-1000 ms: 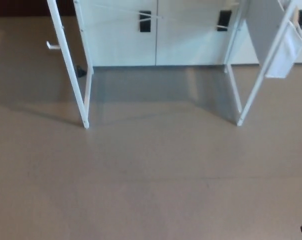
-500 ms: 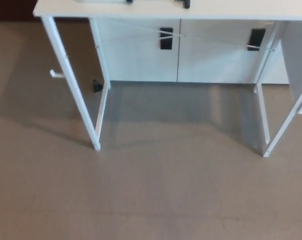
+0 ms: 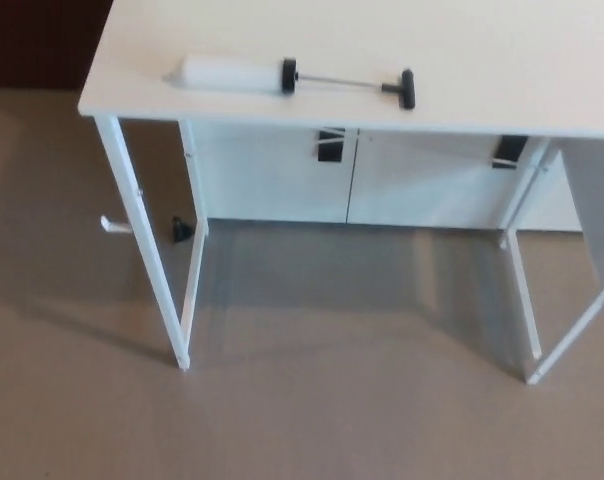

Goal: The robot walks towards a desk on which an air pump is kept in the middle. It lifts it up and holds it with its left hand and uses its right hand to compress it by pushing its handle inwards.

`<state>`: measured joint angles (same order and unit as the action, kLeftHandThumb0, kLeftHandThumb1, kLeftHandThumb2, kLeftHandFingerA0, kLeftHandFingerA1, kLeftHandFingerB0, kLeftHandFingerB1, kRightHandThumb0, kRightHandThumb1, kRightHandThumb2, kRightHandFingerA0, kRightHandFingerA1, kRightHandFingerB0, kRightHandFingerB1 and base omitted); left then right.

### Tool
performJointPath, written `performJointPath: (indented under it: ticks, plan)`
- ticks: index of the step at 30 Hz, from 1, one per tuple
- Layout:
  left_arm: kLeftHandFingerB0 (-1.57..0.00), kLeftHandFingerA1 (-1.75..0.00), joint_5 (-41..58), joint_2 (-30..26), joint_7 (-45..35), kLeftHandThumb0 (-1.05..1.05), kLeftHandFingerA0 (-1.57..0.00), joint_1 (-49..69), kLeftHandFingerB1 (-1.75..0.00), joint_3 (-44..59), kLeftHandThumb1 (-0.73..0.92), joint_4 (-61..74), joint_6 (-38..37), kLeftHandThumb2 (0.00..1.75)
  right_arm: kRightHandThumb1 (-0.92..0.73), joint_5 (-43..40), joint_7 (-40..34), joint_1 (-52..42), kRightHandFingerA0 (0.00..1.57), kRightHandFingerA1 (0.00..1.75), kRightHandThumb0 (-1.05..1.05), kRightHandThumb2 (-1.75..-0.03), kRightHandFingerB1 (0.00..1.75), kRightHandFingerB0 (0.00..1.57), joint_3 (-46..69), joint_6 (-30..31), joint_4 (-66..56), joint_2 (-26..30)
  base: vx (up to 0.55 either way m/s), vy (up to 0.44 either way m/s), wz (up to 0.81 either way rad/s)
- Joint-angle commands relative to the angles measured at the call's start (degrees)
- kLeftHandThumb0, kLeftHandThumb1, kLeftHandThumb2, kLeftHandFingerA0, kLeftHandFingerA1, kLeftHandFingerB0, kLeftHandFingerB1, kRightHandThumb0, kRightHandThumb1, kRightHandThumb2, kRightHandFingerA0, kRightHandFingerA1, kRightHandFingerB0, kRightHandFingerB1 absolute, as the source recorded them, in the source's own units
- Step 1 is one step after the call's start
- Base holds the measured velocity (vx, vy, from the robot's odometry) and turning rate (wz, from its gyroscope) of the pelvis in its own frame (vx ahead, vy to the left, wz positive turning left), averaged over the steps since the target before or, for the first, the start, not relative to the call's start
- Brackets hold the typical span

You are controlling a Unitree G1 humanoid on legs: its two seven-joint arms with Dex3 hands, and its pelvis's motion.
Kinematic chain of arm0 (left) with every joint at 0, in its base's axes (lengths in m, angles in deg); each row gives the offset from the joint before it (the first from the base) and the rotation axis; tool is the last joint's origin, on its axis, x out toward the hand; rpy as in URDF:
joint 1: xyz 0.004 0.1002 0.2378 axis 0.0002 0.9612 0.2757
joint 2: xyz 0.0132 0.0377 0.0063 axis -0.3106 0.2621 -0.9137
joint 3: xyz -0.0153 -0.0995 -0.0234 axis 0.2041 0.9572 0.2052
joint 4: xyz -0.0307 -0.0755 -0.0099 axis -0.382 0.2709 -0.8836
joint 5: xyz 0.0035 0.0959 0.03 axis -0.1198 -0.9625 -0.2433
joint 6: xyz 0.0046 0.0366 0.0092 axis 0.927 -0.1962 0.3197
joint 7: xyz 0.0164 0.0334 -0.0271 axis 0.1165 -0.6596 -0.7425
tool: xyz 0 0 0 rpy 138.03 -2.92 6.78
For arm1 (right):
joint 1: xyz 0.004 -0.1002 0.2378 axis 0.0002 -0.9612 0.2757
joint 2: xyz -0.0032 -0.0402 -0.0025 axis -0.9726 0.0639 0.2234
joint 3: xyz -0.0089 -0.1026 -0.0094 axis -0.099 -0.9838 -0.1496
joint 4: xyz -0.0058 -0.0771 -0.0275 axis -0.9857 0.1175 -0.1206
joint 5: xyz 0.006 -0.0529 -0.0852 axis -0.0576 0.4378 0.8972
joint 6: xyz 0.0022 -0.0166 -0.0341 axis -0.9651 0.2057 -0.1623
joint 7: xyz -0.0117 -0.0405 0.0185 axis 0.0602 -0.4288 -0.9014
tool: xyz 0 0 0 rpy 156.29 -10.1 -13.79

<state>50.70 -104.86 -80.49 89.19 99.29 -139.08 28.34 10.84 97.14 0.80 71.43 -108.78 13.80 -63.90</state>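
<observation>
Barely started tbh: air pump (image 3: 282,77) is seen lying untouched at the table's (image 3: 502,60) 8 o'clock, handle (image 3: 406,88) extended; neither hand is seen, so finger state can't be told.

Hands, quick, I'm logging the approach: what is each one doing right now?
Left hand: not in view.
Right hand: not in view.
The air pump lies untouched on the desk.
</observation>
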Motion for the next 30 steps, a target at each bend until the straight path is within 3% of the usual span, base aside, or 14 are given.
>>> performJointPath:
  ticks: [1, 14, 30]
  plan:
    - [-0.31, -0.33, 0.0, -0.7, -0.2, -0.68, -0.3, 0.3, -0.33, 0.0, 0.86, -0.6, -1.5, 0.67, -0.54, 0.6, -1.1, 0.1, 0.0, 0.48, -0.36, -1.1, 0.47, 0.0, 0.0, -0.8, 0.7, 0.7, 0.17, -0.032, 0.02]
    - [-0.31, -0.33, 0.3, -0.8, -0.3, -0.68, -0.3, 0.4, -0.33, 0.2, 0.86, -1.1, -1.8, 0.67, -0.54, 0.9, -1.3, 0.7, 0.0, 0.48, -0.36, -1.1, 0.47, 0.0, -0.3, -0.8, 1.1, 0.5, 0.21, -0.074, -0.02]
    - [-0.31, -0.33, 0.5, -0.9, -0.3, -0.68, -0.3, 0.2, -0.33, 0.4, 0.86, -1.5, -2.1, 0.67, -0.54, 1.1, -1.3, 1.3, 0.0, 0.48, -0.36, -1.1, 0.47, 0.0, -0.4, -0.8, 1.5, 0.4, 0.21, 0.193, -0.01]
